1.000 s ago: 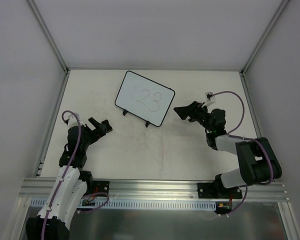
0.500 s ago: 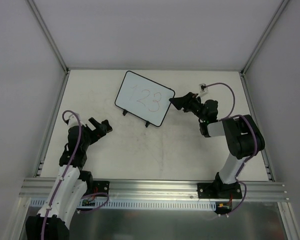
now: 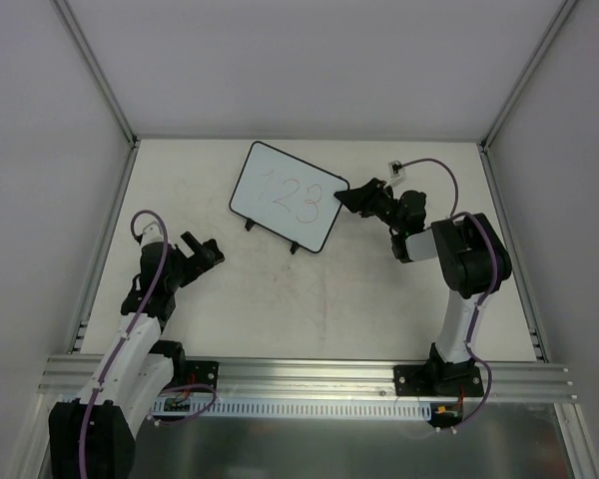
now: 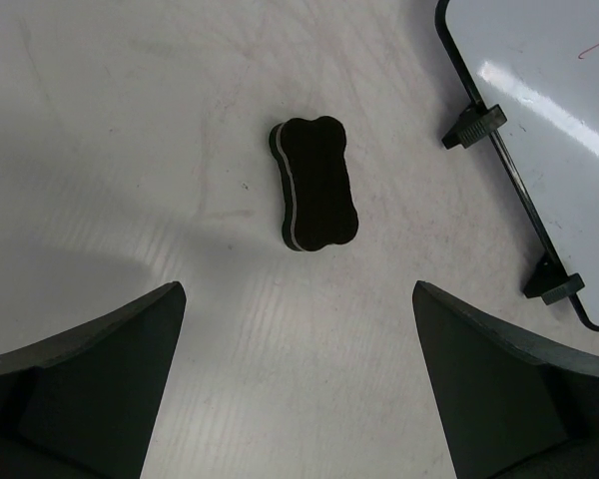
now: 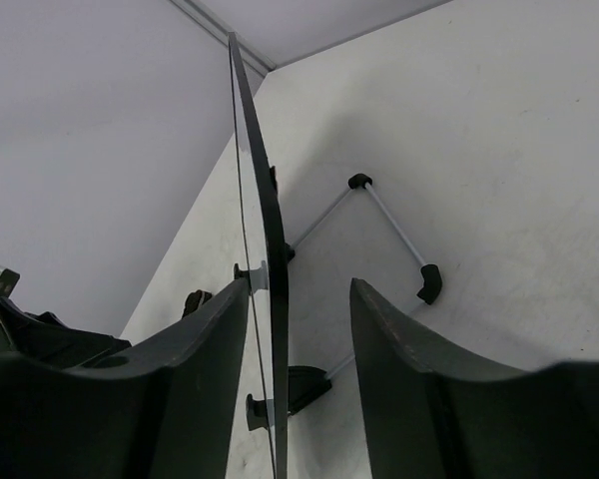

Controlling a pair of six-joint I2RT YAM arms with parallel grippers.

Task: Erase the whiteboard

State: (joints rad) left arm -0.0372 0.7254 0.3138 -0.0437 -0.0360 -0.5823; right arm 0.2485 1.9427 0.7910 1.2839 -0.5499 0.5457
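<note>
Overhead: small white rectangular whiteboard [image 3: 289, 196] with thin black frame, "123" written on it, at the far centre of the pale table [image 3: 379, 299], long axis running far-left to near-right. At its right short edge, the right gripper [image 3: 344, 198], the nearer claw; a second ago it was a little off to the right.

Left wrist: left gripper [image 4: 298, 289] spread wide, black bone-shaped foam eraser [image 4: 316, 183] just ahead, untouched.

Right wrist: fingers apart, straddling the board's edge.
</note>
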